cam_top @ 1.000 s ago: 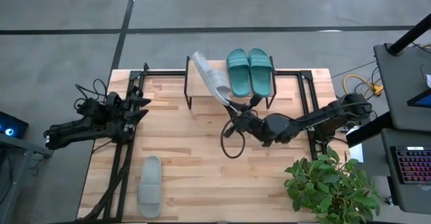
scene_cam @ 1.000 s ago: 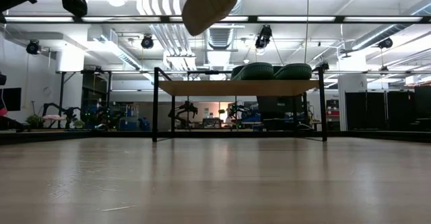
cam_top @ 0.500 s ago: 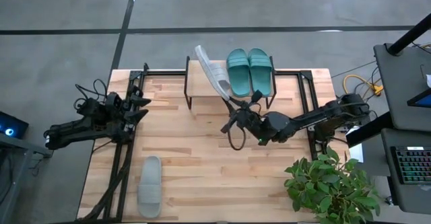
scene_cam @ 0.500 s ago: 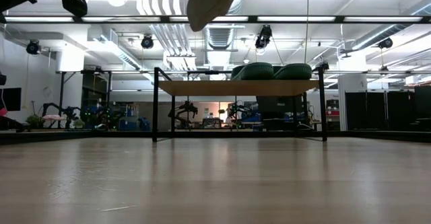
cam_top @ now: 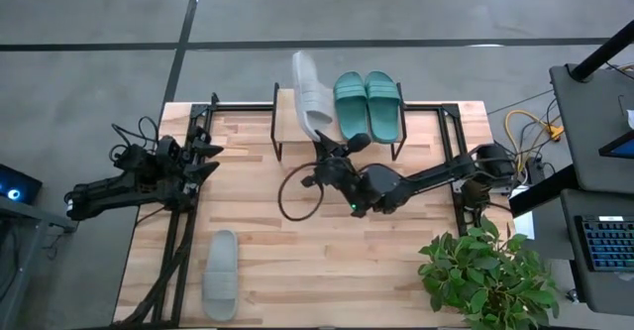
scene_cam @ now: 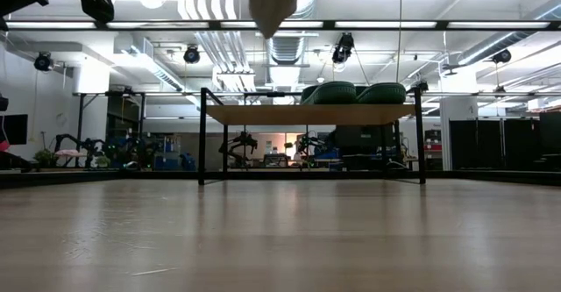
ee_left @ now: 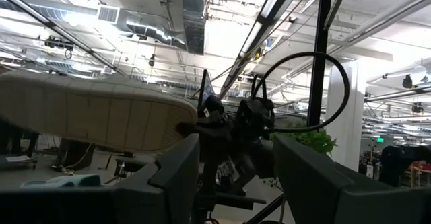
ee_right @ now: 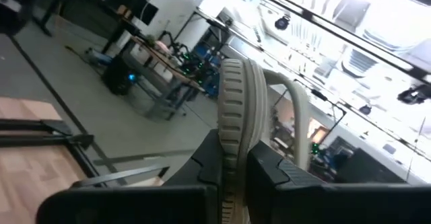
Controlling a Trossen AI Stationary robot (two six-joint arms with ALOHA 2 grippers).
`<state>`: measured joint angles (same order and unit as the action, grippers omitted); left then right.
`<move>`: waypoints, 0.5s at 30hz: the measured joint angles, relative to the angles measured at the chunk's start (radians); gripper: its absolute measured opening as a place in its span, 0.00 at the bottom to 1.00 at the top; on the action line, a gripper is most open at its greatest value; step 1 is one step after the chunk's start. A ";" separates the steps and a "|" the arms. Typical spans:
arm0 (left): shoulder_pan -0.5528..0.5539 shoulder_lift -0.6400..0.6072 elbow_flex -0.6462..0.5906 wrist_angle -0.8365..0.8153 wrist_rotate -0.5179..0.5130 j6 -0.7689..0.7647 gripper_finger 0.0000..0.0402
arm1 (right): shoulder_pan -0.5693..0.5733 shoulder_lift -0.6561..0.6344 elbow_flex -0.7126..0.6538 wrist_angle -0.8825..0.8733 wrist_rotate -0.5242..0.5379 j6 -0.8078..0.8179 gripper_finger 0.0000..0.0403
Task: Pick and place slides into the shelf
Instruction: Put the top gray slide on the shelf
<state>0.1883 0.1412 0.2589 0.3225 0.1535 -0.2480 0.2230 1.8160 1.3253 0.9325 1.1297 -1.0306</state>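
Carrying: I have the right gripper (cam_top: 319,147) clamped on a grey slide (cam_top: 310,92), raised above the shelf (cam_top: 285,122)'s left half.
Done: teal pair (cam_top: 369,103) on shelf.
Left: second grey slide (cam_top: 220,274), table's front-left corner.
Left gripper (cam_top: 210,156): parted, empty, left edge.

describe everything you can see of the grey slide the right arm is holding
The grey slide is light grey, with a wide ribbed strap and a pale, grooved sole that looks like foam. The right gripper pinches one end of it, jaws shut on its edge. It hangs in the air over the shelf, beside the teal pair, touching neither as far as the views show.
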 joint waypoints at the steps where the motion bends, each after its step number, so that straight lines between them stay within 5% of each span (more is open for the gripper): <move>1: 0.000 0.000 0.000 0.000 0.001 0.000 0.44 | -0.001 0.001 0.001 -0.003 0.001 -0.007 0.06; 15: 0.000 -0.001 0.000 0.000 0.000 -0.001 0.44 | -0.014 0.000 -0.005 -0.019 -0.003 -0.003 0.06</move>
<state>0.1883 0.1406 0.2588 0.3229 0.1540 -0.2485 0.2091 1.8164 1.3205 0.9131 1.1269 -1.0332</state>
